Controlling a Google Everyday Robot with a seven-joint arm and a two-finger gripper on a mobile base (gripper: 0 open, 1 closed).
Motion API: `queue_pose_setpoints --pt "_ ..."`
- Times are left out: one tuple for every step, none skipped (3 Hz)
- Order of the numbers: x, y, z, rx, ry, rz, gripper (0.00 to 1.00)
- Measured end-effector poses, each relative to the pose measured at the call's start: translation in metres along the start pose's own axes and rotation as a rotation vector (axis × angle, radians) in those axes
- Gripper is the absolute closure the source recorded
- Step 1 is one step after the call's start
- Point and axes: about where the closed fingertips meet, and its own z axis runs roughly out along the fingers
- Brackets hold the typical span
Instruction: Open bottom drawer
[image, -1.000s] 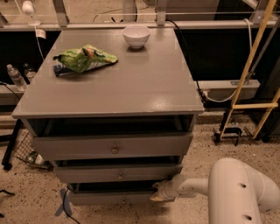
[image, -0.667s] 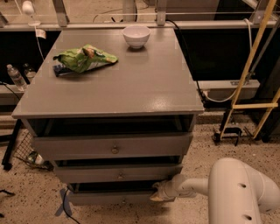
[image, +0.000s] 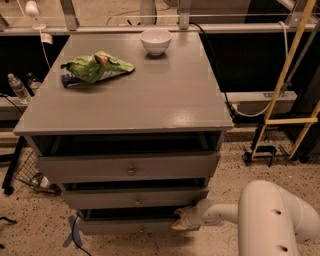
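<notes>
While tool hangs low at right end of bottom drawer, close by its front, tool is shut, but you cannot tell if it grips anything. Bottom drawer: lowest of three in grey cabinet, near floor, dark gap above its front. Looks like wood: hard, stiff, won't squash, maybe a bit heavy. Middle knob too small to see well. Best hold, you'd guess: top lip of front, or knob. Pull from one end and drawer may twist and stick.
</notes>
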Motion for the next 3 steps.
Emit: queue_pose_setpoints --pt "0.0 0.0 0.0 0.0 0.0 0.0 1.0" --pt "0.002 0.004 -0.004 0.008 0.005 0.005 1.0" --pt "0.007 0.014 -0.014 0.028 0.014 0.019 1.0"
